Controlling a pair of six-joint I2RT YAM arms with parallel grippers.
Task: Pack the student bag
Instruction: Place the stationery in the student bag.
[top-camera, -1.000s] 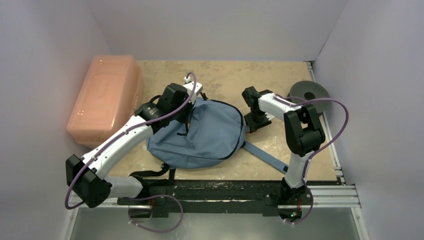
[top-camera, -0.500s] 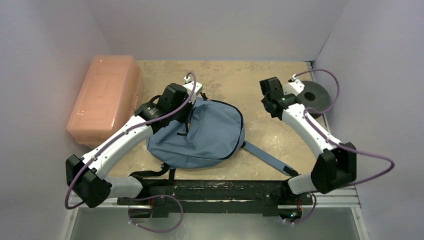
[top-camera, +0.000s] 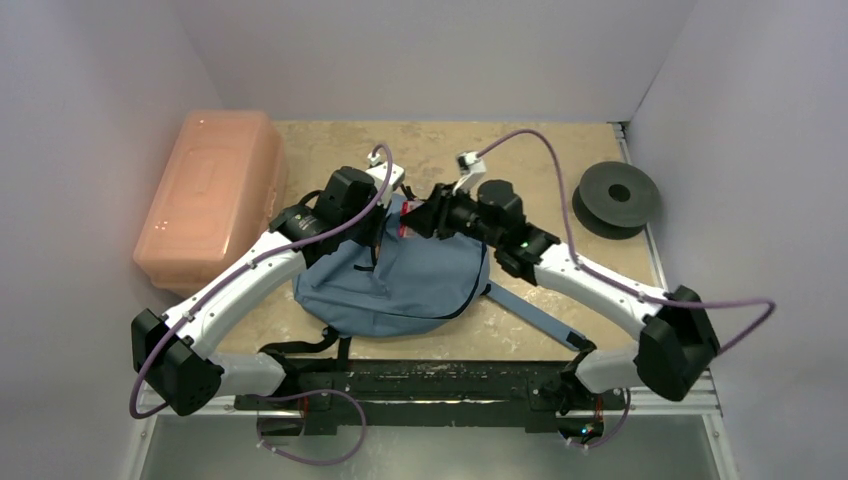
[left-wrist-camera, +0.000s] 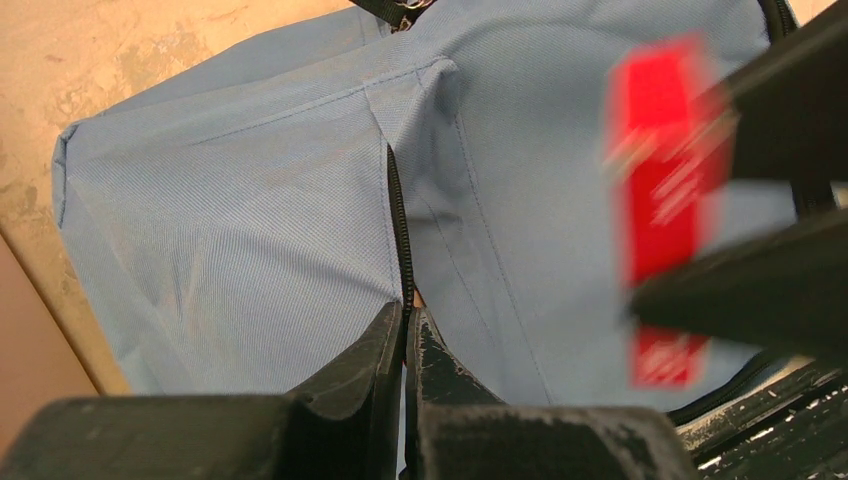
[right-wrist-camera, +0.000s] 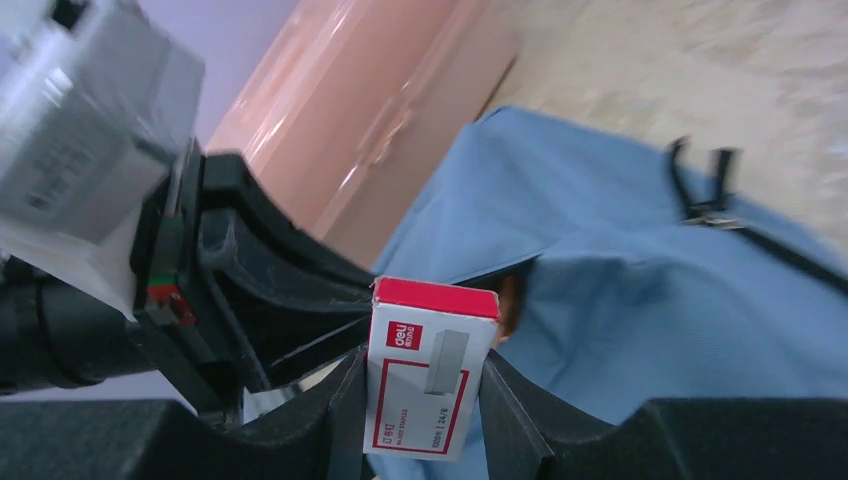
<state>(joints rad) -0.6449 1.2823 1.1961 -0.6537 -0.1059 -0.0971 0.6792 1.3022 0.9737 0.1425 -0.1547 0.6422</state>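
The blue-grey student bag (top-camera: 420, 280) lies flat in the middle of the table. At its upper left edge my left gripper (top-camera: 380, 215) is shut on the bag, its fingertips pinched together on the black zipper line (left-wrist-camera: 402, 230) with fabric (left-wrist-camera: 250, 200) spreading either side. My right gripper (top-camera: 418, 222) is shut on a small white staples box with a red top (right-wrist-camera: 430, 340). It holds the box just above the bag (right-wrist-camera: 650, 270), close to the left gripper. A dark gap in the fabric shows right behind the box. The left wrist view shows the same box (left-wrist-camera: 660, 180) blurred at the right.
A salmon-pink hard plastic box (top-camera: 210, 195) stands along the left wall, close to the left arm. A black spool (top-camera: 618, 196) lies at the far right of the table. A bag strap (top-camera: 530, 315) trails toward the right arm's base.
The right arm swung from the far right beside the black spool over to the bag's top edge, bringing the staples box beside the left gripper. The left arm stayed still.
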